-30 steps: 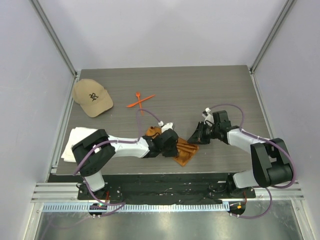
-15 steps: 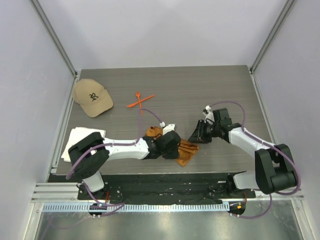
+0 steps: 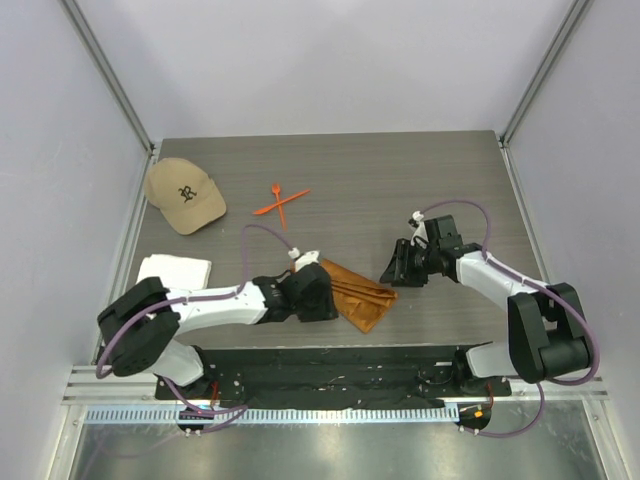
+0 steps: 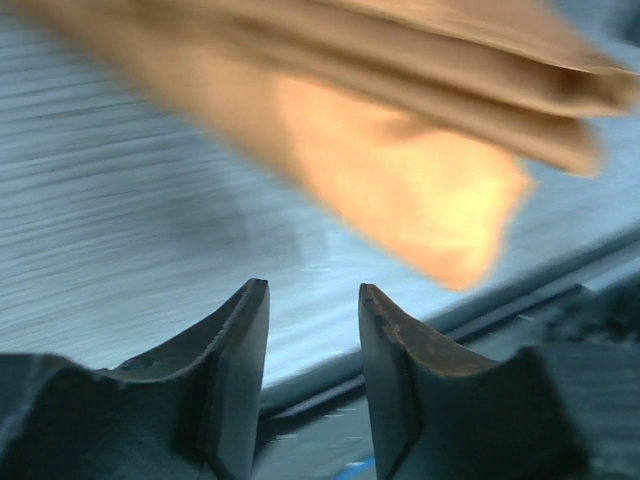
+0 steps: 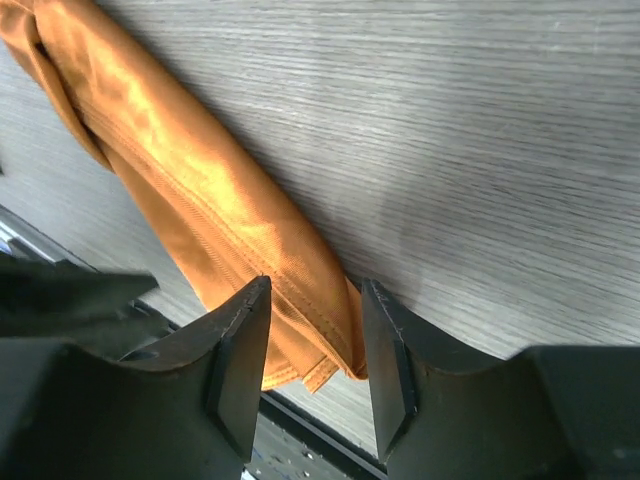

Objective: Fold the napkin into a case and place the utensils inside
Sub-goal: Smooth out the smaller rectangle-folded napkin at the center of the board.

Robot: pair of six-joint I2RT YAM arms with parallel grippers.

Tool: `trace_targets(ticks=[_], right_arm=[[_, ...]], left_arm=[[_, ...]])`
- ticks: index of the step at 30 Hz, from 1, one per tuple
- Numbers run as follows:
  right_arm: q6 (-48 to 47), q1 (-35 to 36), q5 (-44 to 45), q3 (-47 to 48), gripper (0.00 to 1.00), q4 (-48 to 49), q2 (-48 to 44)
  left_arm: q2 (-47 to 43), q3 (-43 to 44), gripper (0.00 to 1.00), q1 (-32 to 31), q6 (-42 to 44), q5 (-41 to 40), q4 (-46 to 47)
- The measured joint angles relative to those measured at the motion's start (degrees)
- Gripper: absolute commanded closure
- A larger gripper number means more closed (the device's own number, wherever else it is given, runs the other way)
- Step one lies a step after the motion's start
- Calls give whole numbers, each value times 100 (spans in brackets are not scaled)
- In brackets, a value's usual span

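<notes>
The napkin (image 3: 358, 295) lies near the table's front edge, folded into a narrow rust-orange strip running diagonally. In the left wrist view the napkin (image 4: 400, 150) is a blur beyond my left gripper (image 4: 313, 300), which is open with nothing between its fingers. My left gripper (image 3: 328, 298) sits just left of the cloth. My right gripper (image 3: 389, 276) is at the strip's right end. There the napkin (image 5: 190, 160) runs down between the open jaws of the right gripper (image 5: 315, 300), loose, with its hemmed corner under them. The two orange utensils (image 3: 280, 203) lie crossed further back on the table.
A tan cap (image 3: 184, 195) rests at the back left. A folded white towel (image 3: 172, 269) lies at the left, beside my left arm. The table's front edge (image 5: 330, 440) and the black rail run right below the napkin's end.
Both grippers have opened and let go of the napkin. My left arm has pulled back to the left. The bunched cloth now lies flat as a longer folded strip.
</notes>
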Motion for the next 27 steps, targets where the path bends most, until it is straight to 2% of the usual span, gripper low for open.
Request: trace_targets(ticks=[5,6,8,11,15,21,25,27], right_arm=[[116,-9,332,-98,48,157,-179],[127,-13,455,-98,30,179,-258],[245,-94,638,-101,1,219,-442],[627,-435,800,-254,0,468,-831],[957,-940,520,-595,0,815,-1145],[754,-920,31,-601,0,737,-664],[516,-737,127,-507,2,411,-627],[435,-560,212,-417,6,295,-568]], left_arm=[[-684,-903,46,511,-39,-4,131],[-804,-997,47,610,-50,0,162],[-935,-1106,49,789,-59,31,291],[-953,-1246,50,1082,-79,144,669],[-951,-1469,50,1338,-109,197,1104],[-439,-1473,57,1528,-216,374,1832],[-2,-1327,64,1576,-313,431,2319],[146,-1252,70,1593,-326,446,2424]])
